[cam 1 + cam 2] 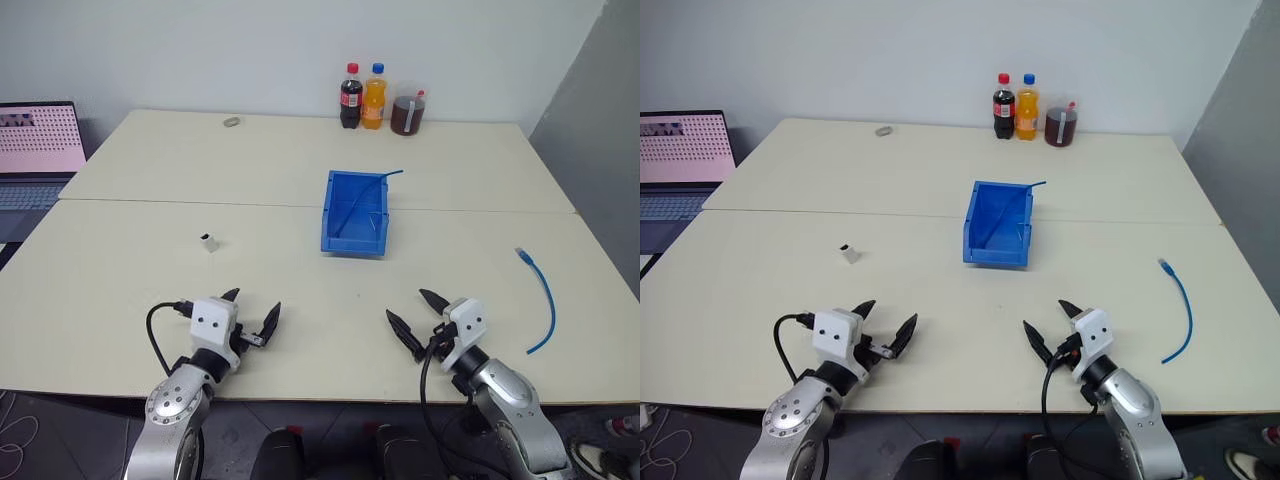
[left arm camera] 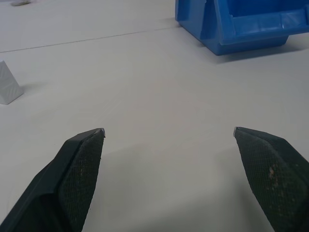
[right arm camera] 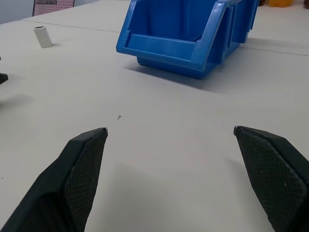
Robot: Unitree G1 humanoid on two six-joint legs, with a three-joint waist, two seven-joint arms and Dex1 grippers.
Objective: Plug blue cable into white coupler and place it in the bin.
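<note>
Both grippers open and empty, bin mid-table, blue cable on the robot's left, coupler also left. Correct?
One thing is off: the blue cable lies on the robot's right, near the table's right edge, as the left eye view shows. The rest holds: the left gripper and right gripper are open and empty, the bin sits mid-table, and the white coupler is on the left.

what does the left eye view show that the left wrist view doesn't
Left eye view: the blue cable lying on the table's right side, three drinks at the far edge, a laptop, and both open grippers, left and right. Left wrist view: the textured pads of the left gripper's fingers up close. Both: the white coupler, the bin, the table.
</note>
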